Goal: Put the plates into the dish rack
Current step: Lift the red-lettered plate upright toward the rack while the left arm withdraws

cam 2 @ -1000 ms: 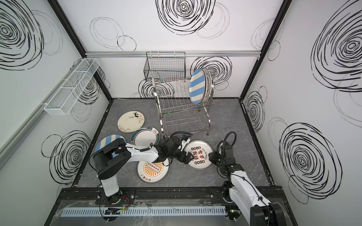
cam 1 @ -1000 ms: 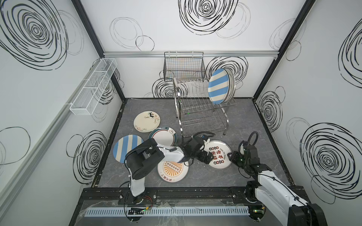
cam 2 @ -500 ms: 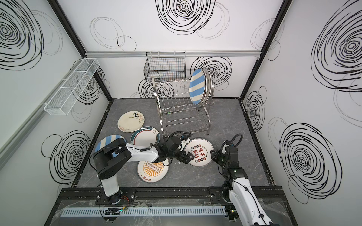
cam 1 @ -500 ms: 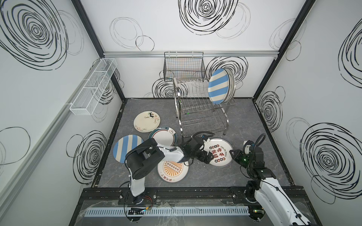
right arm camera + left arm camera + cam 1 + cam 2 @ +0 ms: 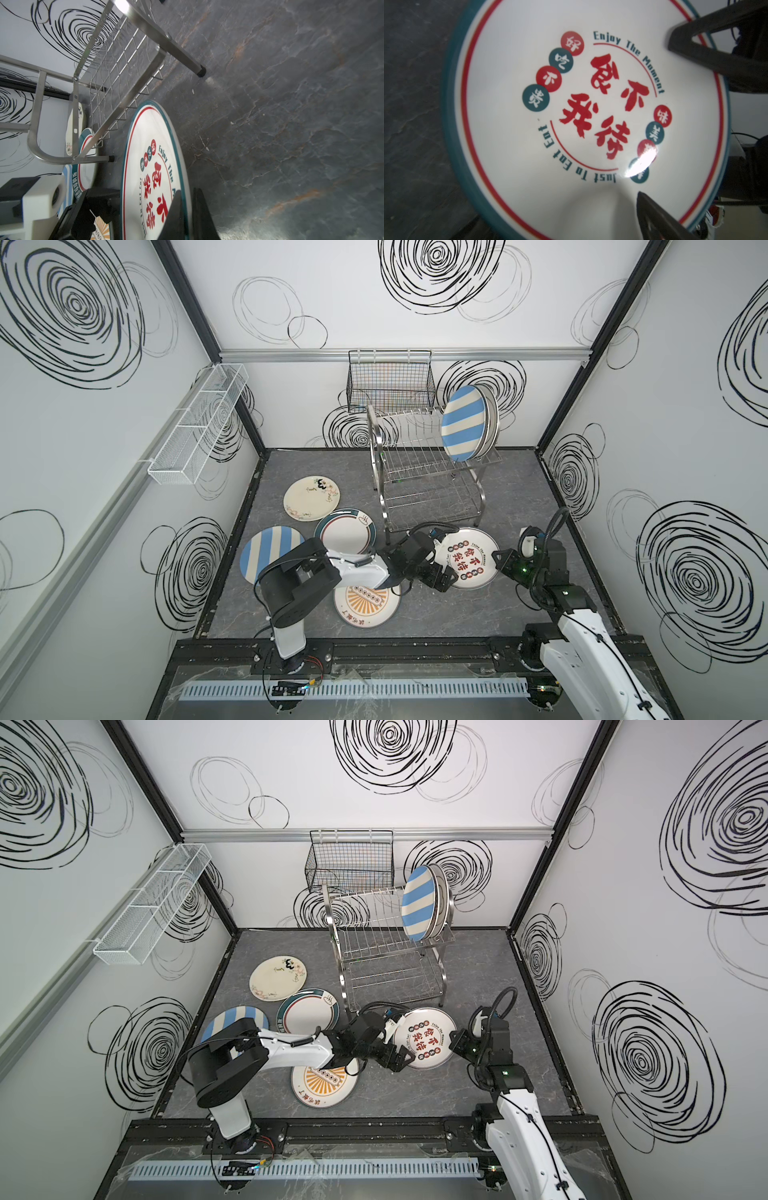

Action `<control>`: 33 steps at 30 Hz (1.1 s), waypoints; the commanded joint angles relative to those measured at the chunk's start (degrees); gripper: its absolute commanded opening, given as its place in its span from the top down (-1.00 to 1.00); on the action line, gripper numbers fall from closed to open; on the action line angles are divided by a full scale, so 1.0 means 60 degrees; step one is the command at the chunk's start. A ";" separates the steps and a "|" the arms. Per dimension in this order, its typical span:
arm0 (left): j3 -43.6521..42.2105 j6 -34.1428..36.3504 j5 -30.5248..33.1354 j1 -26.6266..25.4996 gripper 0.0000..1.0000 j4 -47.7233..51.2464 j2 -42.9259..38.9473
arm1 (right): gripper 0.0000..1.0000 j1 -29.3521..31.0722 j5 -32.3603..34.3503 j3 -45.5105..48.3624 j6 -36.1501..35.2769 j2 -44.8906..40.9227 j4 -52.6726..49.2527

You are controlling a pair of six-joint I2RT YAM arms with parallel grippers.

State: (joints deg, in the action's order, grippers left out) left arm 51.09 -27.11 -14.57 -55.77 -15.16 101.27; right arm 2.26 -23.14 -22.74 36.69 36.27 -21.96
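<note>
**Over the grey floor, two grippers flank one plate**

Just in front of the dish rack point(image 5: 432, 477), a white plate point(image 5: 467, 558) with red characters and a teal rim is held up at its right edge over the dark, stone-patterned floor point(image 5: 519, 497), with an arm at each side of it. The right gripper point(image 5: 500, 563) is at the plate's right edge. The right wrist view shows its two dark fingers point(image 5: 176, 216) nearly together with the rim pinched between them, one over the printed face and one on the far side of the rim. The left gripper point(image 5: 440, 568) sits at the opposite, left edge. Seen from the left wrist, its fingers point(image 5: 708, 47) stand wide apart above the printed face, with nothing gripped between them. The plate does not lie flat but has its right edge raised.

At the right end of the rack's top tier, a blue-and-cream striped plate point(image 5: 463, 423) stands on edge in the wires, with a second plate point(image 5: 493, 418) close behind it. Four more plates lie flat on the floor to the left of the rack. They are a cream flowered plate point(image 5: 311, 497), a teal-rimmed plate point(image 5: 345, 533) just beside it, another striped plate point(image 5: 266, 556) partly hidden by the left arm point(image 5: 357, 568), and an orange sunburst plate point(image 5: 365, 608) partly under that arm.
</note>
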 commanded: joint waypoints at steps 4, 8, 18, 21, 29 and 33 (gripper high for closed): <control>-0.0632 -0.0384 -0.0529 0.0254 -0.92 -0.0142 -0.1214 | 1.00 0.0033 0.1108 -0.2972 -0.1321 0.0716 -0.2255; -0.0971 -0.0310 -0.0607 0.0329 -0.92 0.0465 -0.2123 | 1.00 0.0033 0.1120 -0.4681 -0.2233 0.1605 -0.3583; -0.1989 -0.0214 0.0098 0.1229 -0.92 0.2933 -0.5682 | 1.00 0.0062 -0.1070 -0.7357 -0.3567 0.2169 -0.5498; -0.2220 -0.0091 -0.0019 0.2310 -0.92 0.3766 -0.6867 | 1.00 0.0121 -0.2359 -0.8018 -0.3645 0.2231 -0.5459; -0.1783 0.1113 -0.1028 0.5325 -0.92 0.5353 -0.8454 | 1.00 0.0965 -0.3166 -1.0117 -0.2306 0.2809 -0.3039; -0.1136 0.1734 -0.2135 0.6621 -0.92 0.5927 -0.8090 | 1.00 0.1722 -0.1781 -1.1435 -0.2112 0.3653 -0.2380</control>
State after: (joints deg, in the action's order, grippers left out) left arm 40.91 -21.34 -21.08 -19.77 17.08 51.70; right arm 10.13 -38.79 -86.52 22.00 55.64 -43.72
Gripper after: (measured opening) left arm 0.960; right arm 0.090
